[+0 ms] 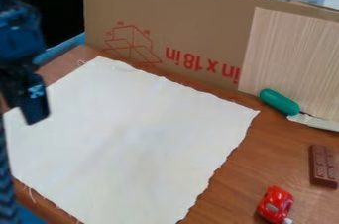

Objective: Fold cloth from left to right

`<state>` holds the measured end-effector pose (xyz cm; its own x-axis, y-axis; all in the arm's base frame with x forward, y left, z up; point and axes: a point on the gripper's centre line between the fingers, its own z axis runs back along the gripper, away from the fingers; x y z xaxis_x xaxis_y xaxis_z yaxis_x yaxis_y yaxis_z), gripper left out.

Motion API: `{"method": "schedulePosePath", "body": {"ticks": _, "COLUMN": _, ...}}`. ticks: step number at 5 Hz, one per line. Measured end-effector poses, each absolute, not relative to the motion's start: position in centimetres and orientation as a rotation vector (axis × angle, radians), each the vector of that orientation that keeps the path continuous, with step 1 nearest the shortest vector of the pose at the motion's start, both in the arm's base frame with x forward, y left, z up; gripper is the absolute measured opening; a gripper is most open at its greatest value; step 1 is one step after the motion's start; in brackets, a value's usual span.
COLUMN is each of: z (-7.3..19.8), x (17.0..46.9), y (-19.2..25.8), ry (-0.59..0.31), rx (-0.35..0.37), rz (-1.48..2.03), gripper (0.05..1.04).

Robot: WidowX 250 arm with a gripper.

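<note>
The black two-finger gripper (31, 98) is seen at the left, over or in front of the left part of the cloth; whether it is spread or closed cannot be told, and whether the cloth is touched cannot be made out. The off-white square cloth with frayed edges (136, 136) is laid out flat on the brown wooden table (228, 188). Its left part is partly hidden by the gripper, and its near end is cut off by the bottom edge. One corner is pointed toward the far side, another toward the right; no clear long axis is shown. To its right are placed a red toy car (275, 204), a brown segmented bar (323, 166) and a green rounded cylinder (279, 101). The cloth is backed by an upright brown cardboard panel (198, 25).
</note>
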<state>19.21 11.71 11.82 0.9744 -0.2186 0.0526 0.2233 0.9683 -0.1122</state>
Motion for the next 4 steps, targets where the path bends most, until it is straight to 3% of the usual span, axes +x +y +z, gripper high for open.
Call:
{"method": "schedulePosePath", "body": {"ticks": 2, "z": 9.1, "x": 19.0, "y": 14.3, "ry": -0.033, "rx": -0.139, "rz": -0.325, "gripper": 1.001}}
{"method": "schedulePosePath", "body": {"ticks": 4, "z": 7.6, "x": 21.6, "y": 18.3, "ry": -0.086, "rx": -0.084, "rz": -0.296, "gripper": 1.001}}
